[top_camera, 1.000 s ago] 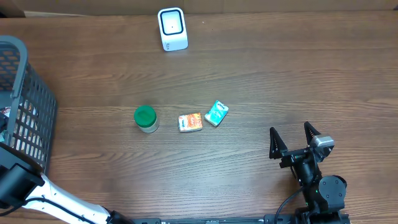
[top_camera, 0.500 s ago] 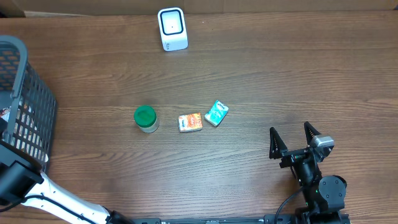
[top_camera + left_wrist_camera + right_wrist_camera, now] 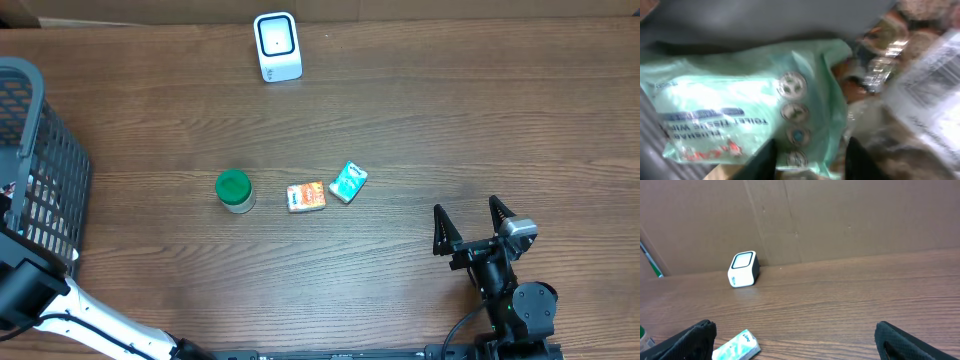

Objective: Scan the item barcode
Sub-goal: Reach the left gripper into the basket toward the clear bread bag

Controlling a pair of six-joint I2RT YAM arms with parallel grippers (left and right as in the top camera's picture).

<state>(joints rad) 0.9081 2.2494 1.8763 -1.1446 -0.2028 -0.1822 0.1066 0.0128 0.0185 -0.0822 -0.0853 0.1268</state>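
Left tool: down inside basket, over wipes pack; tips part-spread, my grip I cannot tell.
Right tool: raised, level, far from basket; released wide.

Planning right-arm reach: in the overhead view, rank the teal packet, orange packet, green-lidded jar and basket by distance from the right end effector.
1. teal packet, up-left of the right end effector
2. orange packet, just past it
3. green-lidded jar, centre-left of the table
4. basket, far left edge
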